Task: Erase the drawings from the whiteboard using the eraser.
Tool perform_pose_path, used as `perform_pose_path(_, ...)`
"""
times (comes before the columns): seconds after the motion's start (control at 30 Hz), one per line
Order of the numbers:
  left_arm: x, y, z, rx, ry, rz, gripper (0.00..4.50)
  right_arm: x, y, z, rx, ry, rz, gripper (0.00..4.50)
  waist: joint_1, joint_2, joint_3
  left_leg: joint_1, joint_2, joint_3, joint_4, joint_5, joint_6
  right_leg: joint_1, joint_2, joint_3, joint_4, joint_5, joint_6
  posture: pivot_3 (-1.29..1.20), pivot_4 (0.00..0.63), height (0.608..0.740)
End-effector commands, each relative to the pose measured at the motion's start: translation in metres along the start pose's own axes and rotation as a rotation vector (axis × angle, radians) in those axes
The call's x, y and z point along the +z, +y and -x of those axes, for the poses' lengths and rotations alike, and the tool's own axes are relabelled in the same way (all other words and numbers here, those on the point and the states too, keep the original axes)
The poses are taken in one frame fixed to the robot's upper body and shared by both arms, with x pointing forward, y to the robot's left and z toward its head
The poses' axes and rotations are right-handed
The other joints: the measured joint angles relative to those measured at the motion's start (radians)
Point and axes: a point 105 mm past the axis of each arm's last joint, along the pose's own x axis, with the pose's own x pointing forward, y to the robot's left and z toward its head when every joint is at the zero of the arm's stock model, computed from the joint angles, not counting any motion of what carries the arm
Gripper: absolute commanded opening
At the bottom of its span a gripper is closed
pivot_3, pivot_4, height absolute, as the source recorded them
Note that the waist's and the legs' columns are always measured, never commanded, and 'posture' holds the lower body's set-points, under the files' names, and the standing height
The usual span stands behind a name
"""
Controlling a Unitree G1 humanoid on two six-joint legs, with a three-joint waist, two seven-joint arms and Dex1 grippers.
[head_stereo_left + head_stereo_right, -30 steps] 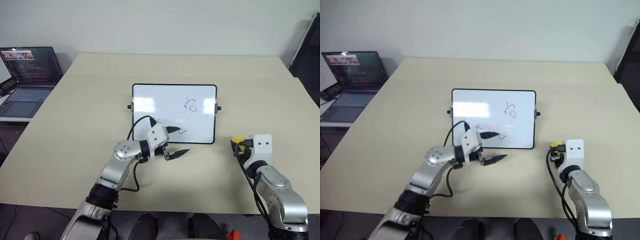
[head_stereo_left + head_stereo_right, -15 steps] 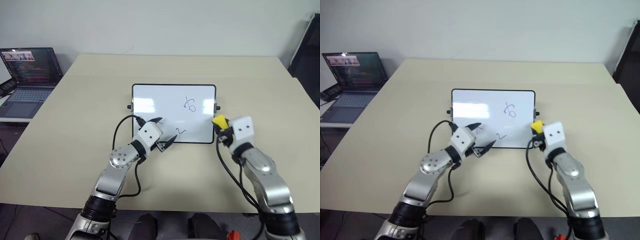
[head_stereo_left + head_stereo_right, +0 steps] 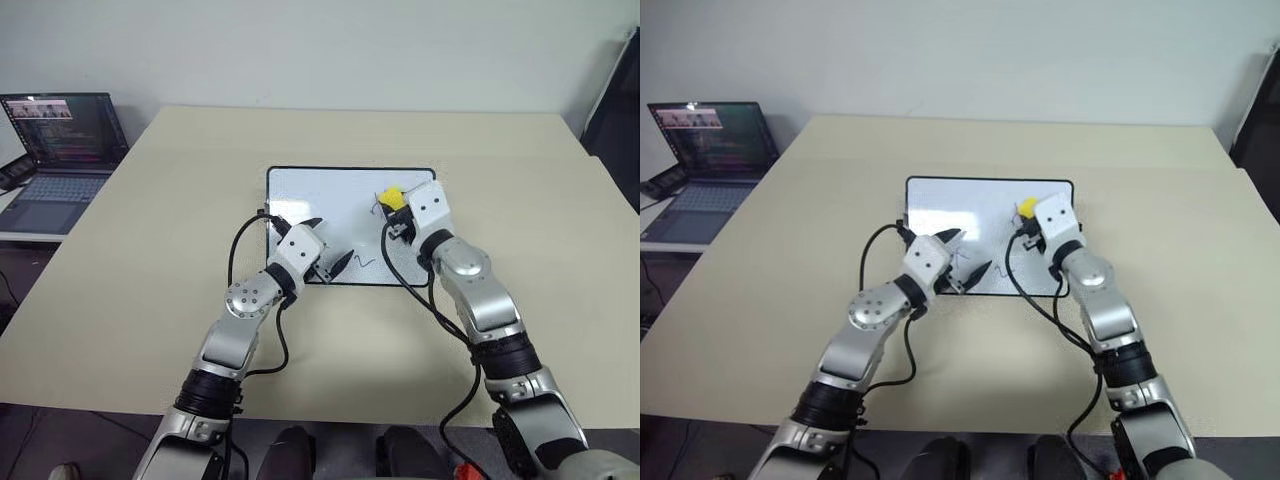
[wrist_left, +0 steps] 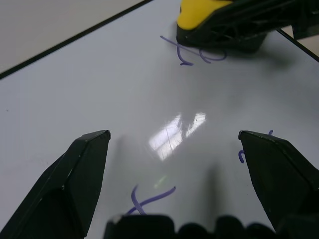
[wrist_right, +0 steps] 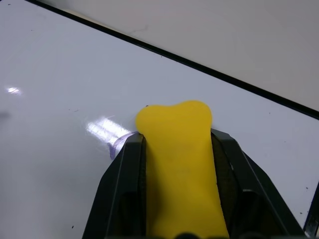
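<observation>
So nothing's wiped yet, as far as I can tell. The right gripper [image 3: 398, 204] is clamped on the yellow eraser [image 3: 390, 196] and has it over the curly loop [image 4: 199, 54] on the whiteboard [image 3: 300, 185], near its right end. The left gripper [image 3: 326, 246] sits spread wide and empty over the near edge, by the x-like cross [image 4: 147, 199] and the tick-like squiggle [image 3: 363, 262]. All three marks look intact, so I'd say the erasing itself is all still left. The head views give the layout plus a laptop [image 3: 55, 150] off to the left; the left wrist view shows the eraser's dark underside right at the loop.
</observation>
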Motion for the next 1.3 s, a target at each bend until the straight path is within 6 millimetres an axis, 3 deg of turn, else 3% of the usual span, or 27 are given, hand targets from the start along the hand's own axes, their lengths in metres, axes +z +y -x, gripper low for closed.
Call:
perform_pose_path(0.03, 0.014, -0.001, -0.005, 0.005, -0.06, -0.024, 4.5, 0.002, -0.008, -0.008, -0.013, -0.002, 0.035, 1.36, 0.0, 0.0, 0.0, 0.0, 0.0, 0.0, 0.0, 0.0, 0.0, 0.0, 0.0, 0.0, 0.001, 0.0, 0.0, 0.0, 0.15, 0.74)
perform_pose_path(0.3, 0.015, -0.001, -0.007, 0.0, -0.065, -0.025, 4.5, -0.003, -0.003, -0.009, 0.023, 0.011, 0.059, 1.36, -0.001, 0.0, 0.0, 0.001, 0.0, 0.0, 0.003, 0.0, 0.001, 0.0, 0.0, 0.0, 0.006, 0.0, 0.0, 0.0, 0.15, 0.74)
perform_pose_path(0.53, 0.016, 0.002, -0.008, 0.002, -0.07, -0.034, 4.5, -0.043, 0.023, 0.026, 0.119, 0.153, 0.075, 1.36, -0.002, 0.0, 0.0, 0.001, 0.0, -0.001, 0.004, -0.001, 0.002, 0.001, 0.0, 0.0, 0.006, 0.0, 0.0, 0.0, 0.15, 0.74)
perform_pose_path(0.8, 0.017, 0.0, -0.009, -0.002, -0.076, -0.032, 4.5, -0.063, 0.012, 0.054, 0.103, 0.26, 0.114, 1.36, 0.002, 0.0, 0.0, 0.002, 0.0, -0.004, 0.011, -0.001, 0.003, 0.005, 0.0, -0.001, 0.008, 0.0, 0.0, 0.0, 0.15, 0.74)
perform_pose_path(0.93, 0.017, -0.004, -0.01, -0.01, -0.081, -0.028, 4.5, -0.049, 0.003, 0.053, 0.061, 0.204, 0.09, 1.36, 0.003, -0.001, 0.0, 0.003, -0.001, -0.005, 0.012, -0.001, 0.003, 0.007, 0.0, -0.001, 0.007, 0.0, 0.0, 0.0, 0.15, 0.74)
perform_pose_path(1.07, 0.018, -0.008, -0.012, -0.024, -0.086, -0.024, 4.5, -0.015, 0.0, 0.041, 0.027, 0.05, 0.079, 1.36, 0.003, -0.001, 0.0, 0.002, -0.001, -0.005, 0.012, -0.001, 0.003, 0.006, 0.0, -0.001, 0.007, 0.0, 0.001, 0.0, 0.15, 0.74)
perform_pose_path(1.3, 0.018, -0.01, -0.014, -0.033, -0.092, -0.029, 4.5, 0.021, 0.012, 0.025, 0.023, -0.118, 0.084, 1.36, -0.003, -0.001, 0.001, -0.002, 0.0, -0.003, 0.01, -0.001, 0.003, 0.0, 0.0, 0.0, 0.007, 0.0, 0.0, 0.0, 0.15, 0.74)
